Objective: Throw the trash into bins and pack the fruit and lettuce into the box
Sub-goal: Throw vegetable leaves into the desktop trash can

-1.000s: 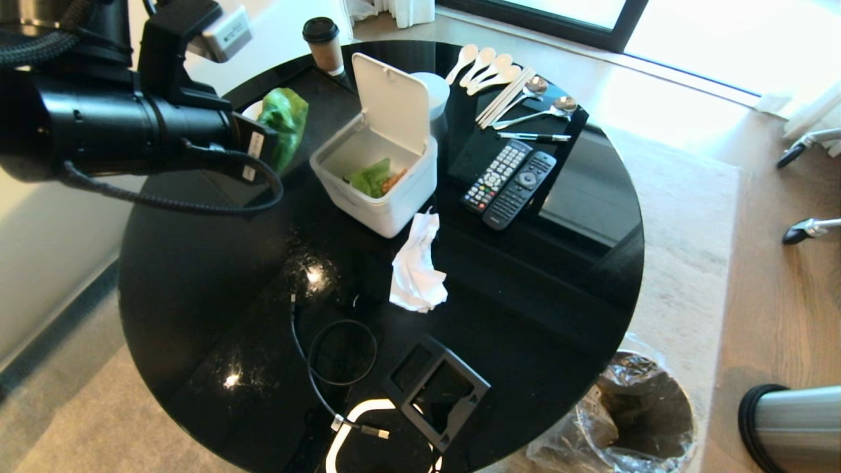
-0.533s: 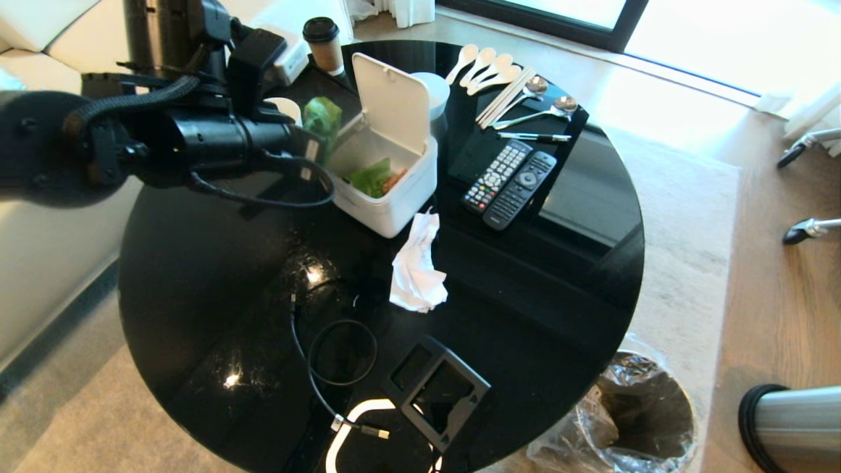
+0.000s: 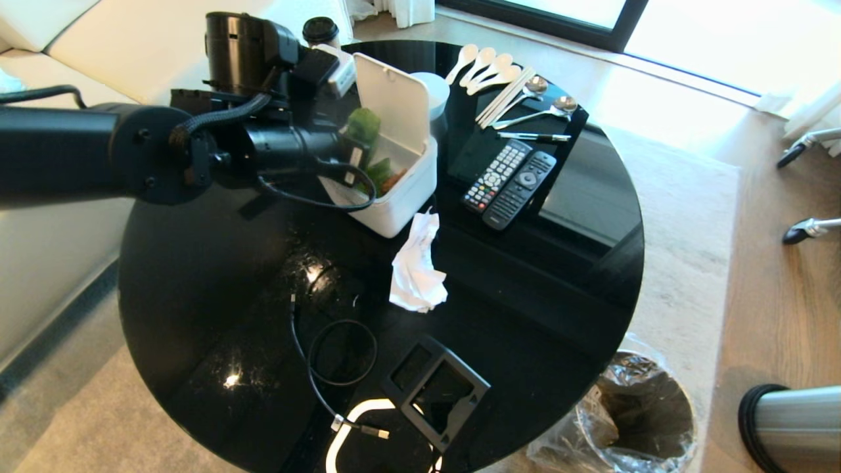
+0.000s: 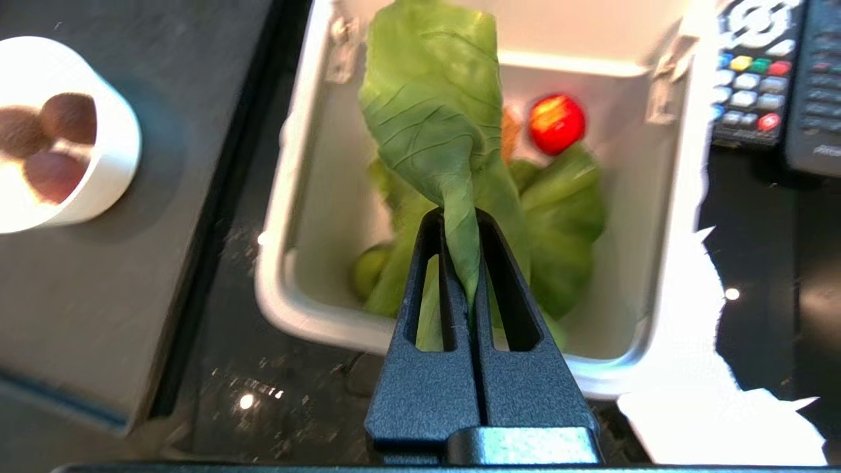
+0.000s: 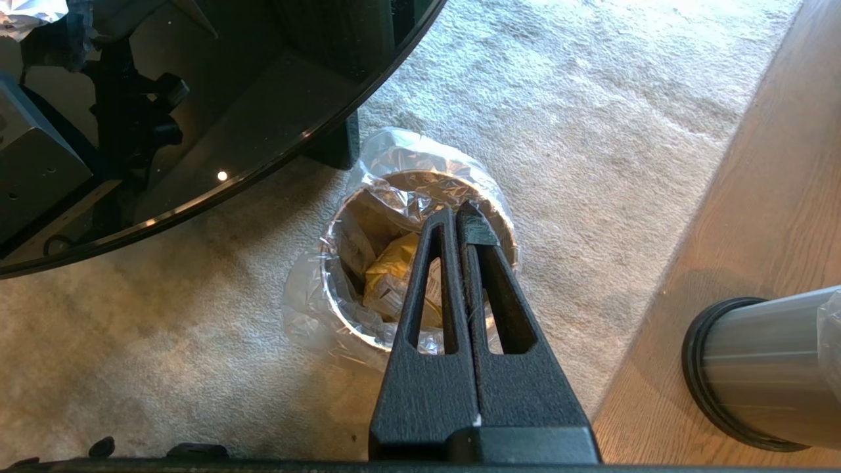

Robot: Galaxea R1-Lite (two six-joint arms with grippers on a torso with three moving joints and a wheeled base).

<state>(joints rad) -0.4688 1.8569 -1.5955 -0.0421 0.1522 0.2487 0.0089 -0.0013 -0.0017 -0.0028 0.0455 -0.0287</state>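
No readable text anywhere.
The two remote controls [image 3: 509, 184] on the desk [image 3: 197, 276] carry button markings, and a small label sits on the left arm's wrist, all too small to make out.

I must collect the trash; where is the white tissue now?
In the head view, the tissue lies on the black table, just in front of the white box, touching it.
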